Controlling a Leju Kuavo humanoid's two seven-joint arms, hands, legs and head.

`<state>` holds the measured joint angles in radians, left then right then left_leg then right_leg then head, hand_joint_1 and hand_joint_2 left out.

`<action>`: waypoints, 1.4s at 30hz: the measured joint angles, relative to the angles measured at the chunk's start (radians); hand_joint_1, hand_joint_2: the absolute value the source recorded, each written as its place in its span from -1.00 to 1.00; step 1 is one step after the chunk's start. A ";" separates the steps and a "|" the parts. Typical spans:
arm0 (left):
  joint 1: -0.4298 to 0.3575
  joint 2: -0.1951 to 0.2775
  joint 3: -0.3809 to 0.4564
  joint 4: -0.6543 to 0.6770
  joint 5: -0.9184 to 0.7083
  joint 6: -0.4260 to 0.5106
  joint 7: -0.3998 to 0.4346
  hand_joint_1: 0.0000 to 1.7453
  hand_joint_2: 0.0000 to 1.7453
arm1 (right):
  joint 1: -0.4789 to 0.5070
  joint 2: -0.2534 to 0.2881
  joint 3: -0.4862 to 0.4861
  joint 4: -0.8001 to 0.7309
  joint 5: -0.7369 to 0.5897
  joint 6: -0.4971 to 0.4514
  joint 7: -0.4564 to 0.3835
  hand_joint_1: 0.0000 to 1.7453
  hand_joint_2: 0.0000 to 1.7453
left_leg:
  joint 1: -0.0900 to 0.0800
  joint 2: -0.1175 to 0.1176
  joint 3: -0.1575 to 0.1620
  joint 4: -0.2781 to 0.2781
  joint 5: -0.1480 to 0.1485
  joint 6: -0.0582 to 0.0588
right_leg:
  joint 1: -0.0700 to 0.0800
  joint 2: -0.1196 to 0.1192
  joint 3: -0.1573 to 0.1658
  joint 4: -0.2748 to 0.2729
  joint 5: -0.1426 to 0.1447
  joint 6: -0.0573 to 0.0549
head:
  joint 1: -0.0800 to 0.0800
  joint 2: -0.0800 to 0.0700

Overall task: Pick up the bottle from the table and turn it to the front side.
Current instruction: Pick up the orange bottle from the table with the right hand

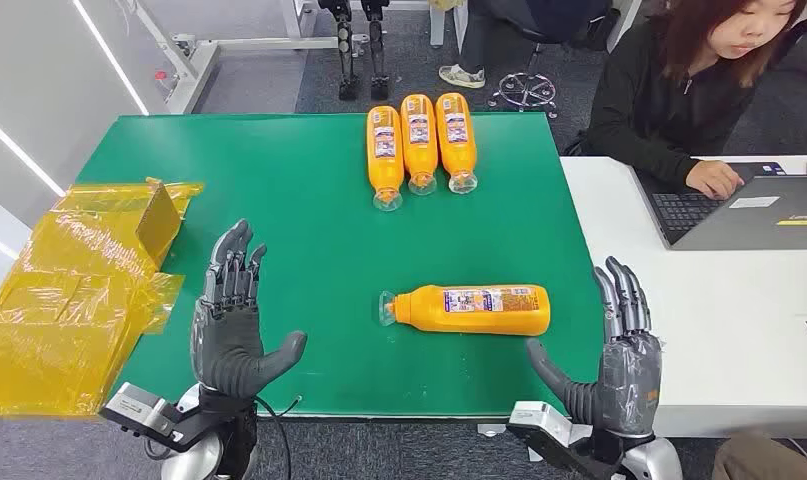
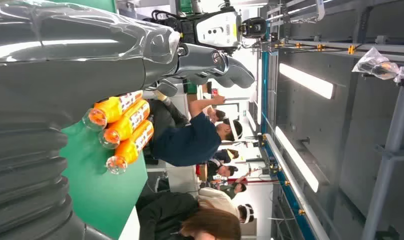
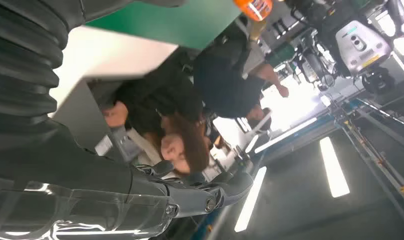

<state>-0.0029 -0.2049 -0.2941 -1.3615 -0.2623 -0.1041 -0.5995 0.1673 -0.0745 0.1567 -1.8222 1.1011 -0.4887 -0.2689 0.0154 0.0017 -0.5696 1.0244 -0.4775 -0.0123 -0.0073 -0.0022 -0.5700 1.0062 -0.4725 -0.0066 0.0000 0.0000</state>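
While both hands (image 1: 234,325) (image 1: 619,350) hover empty, fingers spread, bottle (image 1: 469,309) lies between.

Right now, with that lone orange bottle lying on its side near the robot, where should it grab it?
Probably around the wide middle of the lone bottle, coming down from above. It lies flat across the green table, cap end toward the left hand, so the narrow neck offers less to hold. The open right hand is nearer its base.

Hands: left hand (image 1: 233,335) and right hand (image 1: 619,358), dark grey palms, thick grey thumbs, darker segmented fingers.
Wrists: silver and black housings, white label by the left, thin black cable.
Covers: grey ribbed, glossy clear wrap.
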 joint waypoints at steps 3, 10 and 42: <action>0.000 0.000 0.000 0.000 0.000 0.000 -0.004 -1.00 1.00 | -0.031 -0.028 0.015 0.018 0.056 -0.028 0.024 -1.00 1.00 | 0.000 0.000 0.000 0.000 0.000 0.000 | 0.000 0.000 0.000 0.000 0.000 0.000 | 0.000 0.000; 0.000 0.000 0.000 0.005 0.001 -0.001 -0.010 -1.00 1.00 | -0.088 -0.097 0.052 0.068 0.092 -0.050 0.051 -1.00 1.00 | 0.000 0.000 0.000 0.000 0.000 0.000 | 0.000 0.000 0.000 0.000 0.000 0.000 | 0.000 0.000; -0.101 0.001 -0.035 0.216 0.007 -0.045 -0.061 -1.00 1.00 | -1.174 -0.292 0.656 0.771 -0.570 1.051 0.112 -1.00 1.00 | -0.002 0.000 -0.005 0.002 0.007 0.003 | -0.002 0.000 -0.005 0.001 0.007 0.001 | 0.000 0.000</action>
<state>-0.1040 -0.2038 -0.3288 -1.1460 -0.2556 -0.1495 -0.6602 -1.0070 -0.3667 0.8128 -1.0515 0.5313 0.5627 -0.1569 0.0132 0.0017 -0.5746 1.0262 -0.4710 -0.0093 -0.0094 -0.0017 -0.5750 1.0069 -0.4654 -0.0058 0.0000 0.0000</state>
